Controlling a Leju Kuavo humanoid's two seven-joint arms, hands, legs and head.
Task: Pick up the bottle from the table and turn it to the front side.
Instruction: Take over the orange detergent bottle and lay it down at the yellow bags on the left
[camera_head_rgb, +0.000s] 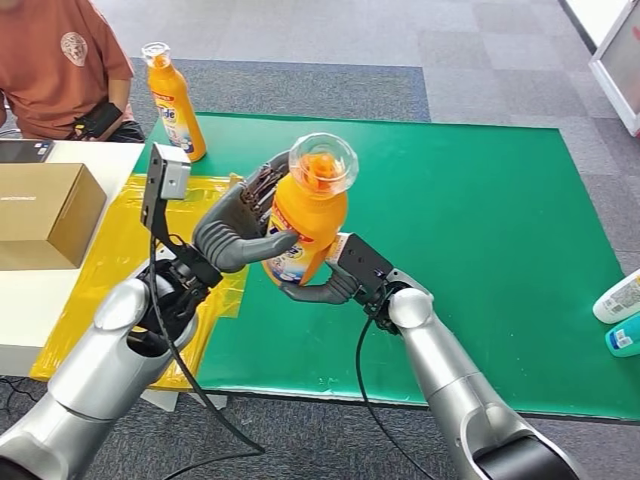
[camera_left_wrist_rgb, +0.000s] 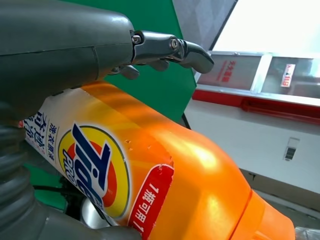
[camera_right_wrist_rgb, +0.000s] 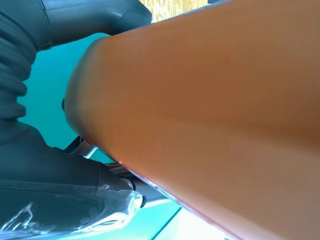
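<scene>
- The bottle (camera_head_rgb: 309, 215) is an orange plastic detergent bottle with a clear cap, lifted off the green mat (camera_head_rgb: 490, 230) on the tabletop.
- It tilts with its cap towards the camera in the head view.
- Its label, a yellow-ringed blue logo and a red strip with white characters, faces the left wrist view (camera_left_wrist_rgb: 124, 170).
- Its plain orange side (camera_right_wrist_rgb: 211, 115) faces the right wrist view.

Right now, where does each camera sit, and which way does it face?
Head view: high on the body, looking down at the green mat; both arms hold the orange bottle.
Left wrist view: behind the left hand, on the bottle's label.
Right wrist view: behind the right hand, against the bottle's plain side.
All three share the bottle.
</scene>
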